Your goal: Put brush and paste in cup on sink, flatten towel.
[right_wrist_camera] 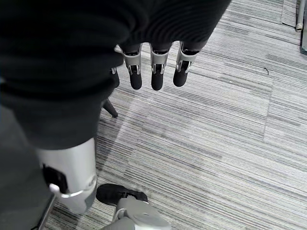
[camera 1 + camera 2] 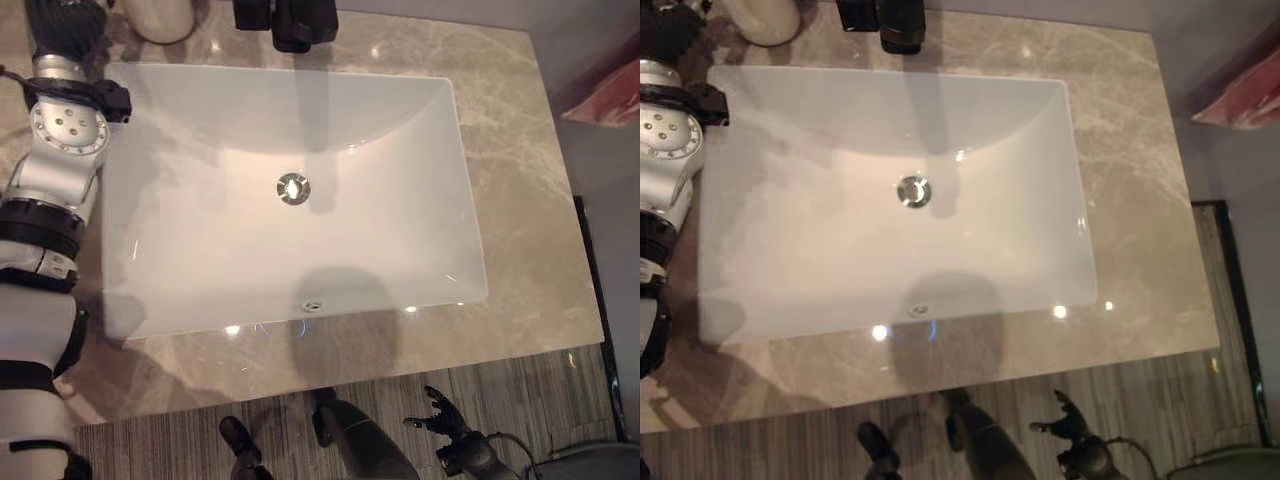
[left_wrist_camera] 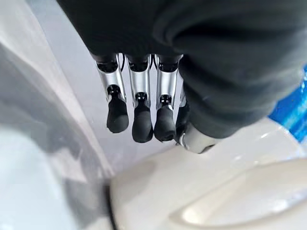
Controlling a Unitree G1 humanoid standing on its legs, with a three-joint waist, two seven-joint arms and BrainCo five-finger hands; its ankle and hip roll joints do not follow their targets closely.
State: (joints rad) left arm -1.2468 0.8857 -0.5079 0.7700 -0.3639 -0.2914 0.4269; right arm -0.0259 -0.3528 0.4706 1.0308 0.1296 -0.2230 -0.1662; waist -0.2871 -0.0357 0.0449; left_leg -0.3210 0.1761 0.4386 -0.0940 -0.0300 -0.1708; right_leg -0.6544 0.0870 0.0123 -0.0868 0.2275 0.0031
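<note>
Marble counter (image 2: pixel 520 200); my left hand (image 3: pixel 139 115) is closed beside the cream cup (image 3: pixel 192 201) (right hand (image 1: pixel 153 72) slack, empty); careless lowering could tip it.

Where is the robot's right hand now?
The right hand hangs low at the robot's right, over the striped floor below the counter's front edge, fingers relaxed and holding nothing.

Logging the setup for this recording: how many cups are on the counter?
1. A cream rounded cup stands at the back left corner of the beige marble counter, left of the black faucet. Others may sit beyond the picture's edge.
</note>
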